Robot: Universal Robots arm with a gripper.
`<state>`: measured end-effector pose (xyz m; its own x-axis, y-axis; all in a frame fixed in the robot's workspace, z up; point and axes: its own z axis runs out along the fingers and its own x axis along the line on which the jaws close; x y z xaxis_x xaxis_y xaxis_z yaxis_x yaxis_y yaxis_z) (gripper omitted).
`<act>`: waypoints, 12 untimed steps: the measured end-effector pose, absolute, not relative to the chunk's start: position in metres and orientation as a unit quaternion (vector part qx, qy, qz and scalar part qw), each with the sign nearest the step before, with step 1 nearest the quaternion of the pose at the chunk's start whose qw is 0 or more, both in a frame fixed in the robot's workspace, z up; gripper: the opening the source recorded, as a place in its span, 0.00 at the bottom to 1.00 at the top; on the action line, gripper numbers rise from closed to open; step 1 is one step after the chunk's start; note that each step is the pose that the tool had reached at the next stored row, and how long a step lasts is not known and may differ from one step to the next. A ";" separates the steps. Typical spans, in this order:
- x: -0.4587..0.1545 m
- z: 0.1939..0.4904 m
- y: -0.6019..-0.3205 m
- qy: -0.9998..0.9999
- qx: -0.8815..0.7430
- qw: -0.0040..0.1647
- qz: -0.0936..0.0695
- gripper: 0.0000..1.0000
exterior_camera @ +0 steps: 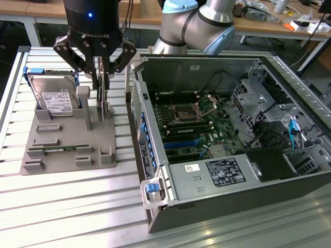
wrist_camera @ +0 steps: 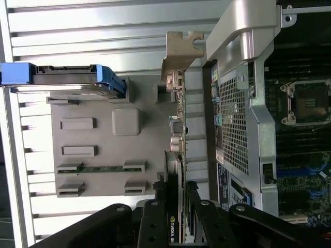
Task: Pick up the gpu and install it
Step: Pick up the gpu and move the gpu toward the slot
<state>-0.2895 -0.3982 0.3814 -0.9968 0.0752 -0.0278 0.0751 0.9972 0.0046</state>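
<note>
Ribbed aluminium tabletop (exterior_camera: 62, 206) under bright light, cluttered wooden workbenches (exterior_camera: 258, 28) along the back.

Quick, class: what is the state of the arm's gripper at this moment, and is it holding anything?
Gripper: fingers closed on the gpu, which hangs on edge above the gray holder.

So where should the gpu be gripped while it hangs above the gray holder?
By its top edge, from straight above, pinching the two flat faces. The gpu hangs on edge above the gray holder, bracket at one end; the gripper grips its upper edge.
</note>
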 end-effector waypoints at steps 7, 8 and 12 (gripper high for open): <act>-0.290 0.385 -0.398 0.999 0.038 0.014 0.002 0.26; -0.290 0.386 -0.398 0.999 0.038 0.014 0.002 0.26; -0.290 0.388 -0.398 0.999 0.038 0.014 0.002 0.26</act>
<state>-0.2895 -0.3982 0.3880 -0.9968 0.0752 -0.0278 0.0751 0.9972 0.0046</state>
